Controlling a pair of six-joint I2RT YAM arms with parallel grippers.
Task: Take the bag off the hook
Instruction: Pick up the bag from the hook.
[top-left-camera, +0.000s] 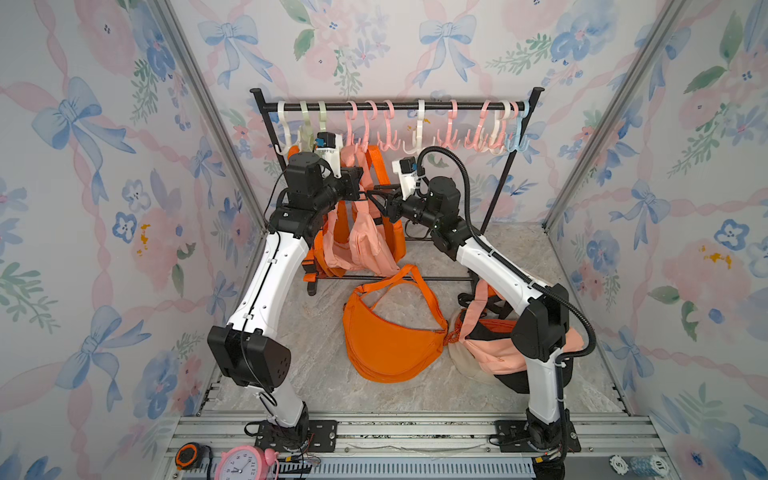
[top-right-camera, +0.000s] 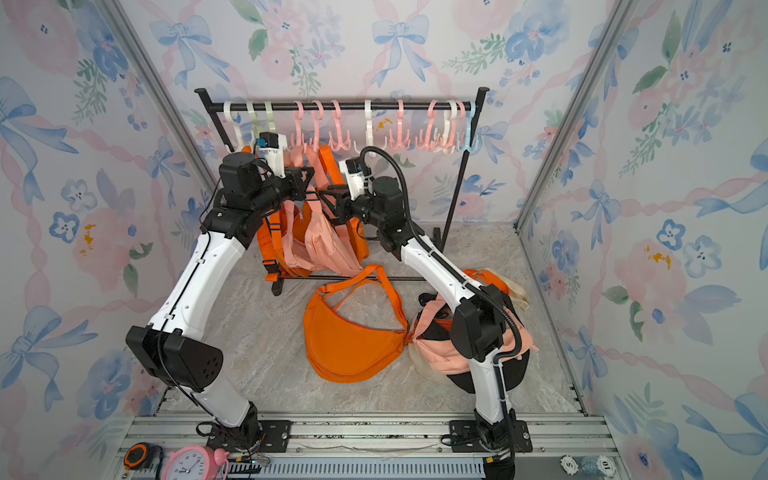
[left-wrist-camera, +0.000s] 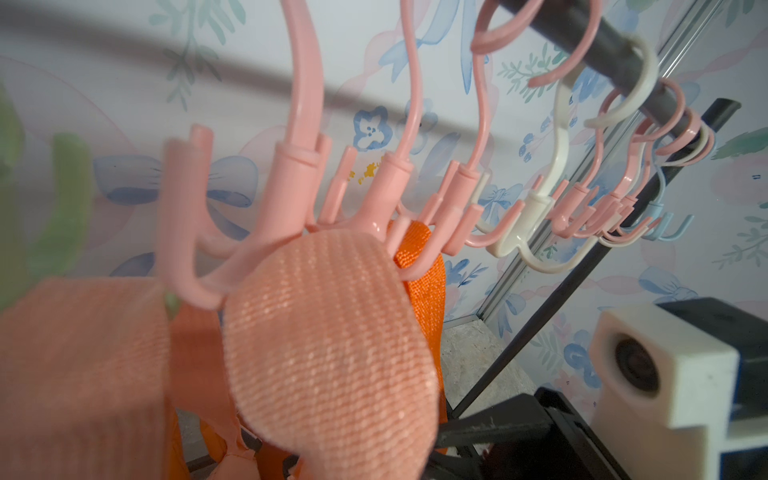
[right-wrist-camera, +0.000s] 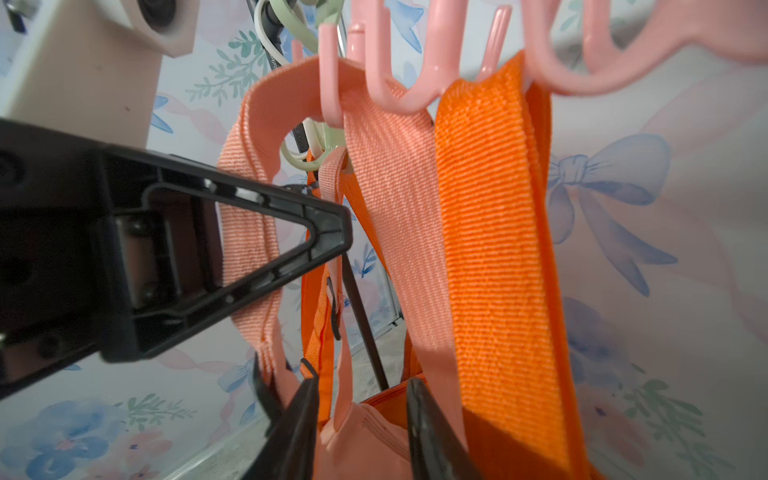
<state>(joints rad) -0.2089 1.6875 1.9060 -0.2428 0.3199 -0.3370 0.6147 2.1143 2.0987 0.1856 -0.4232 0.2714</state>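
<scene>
Floral walls (top-left-camera: 104, 208) behind the rack (top-left-camera: 395, 107); under it my left claw (right-wrist-camera: 347, 239) is closed on a pink strap (right-wrist-camera: 245, 257), right claw (right-wrist-camera: 361, 380) spread astride the pink bag (right-wrist-camera: 365, 440).

Clock (top-left-camera: 237, 466) at 7 o'clock cut by edge. R arm (top-left-camera: 498, 266) hides pt of bag pile (top-left-camera: 488, 353) at 4. Green hook (left-wrist-camera: 70, 199) blurred in L wrist view.
</scene>
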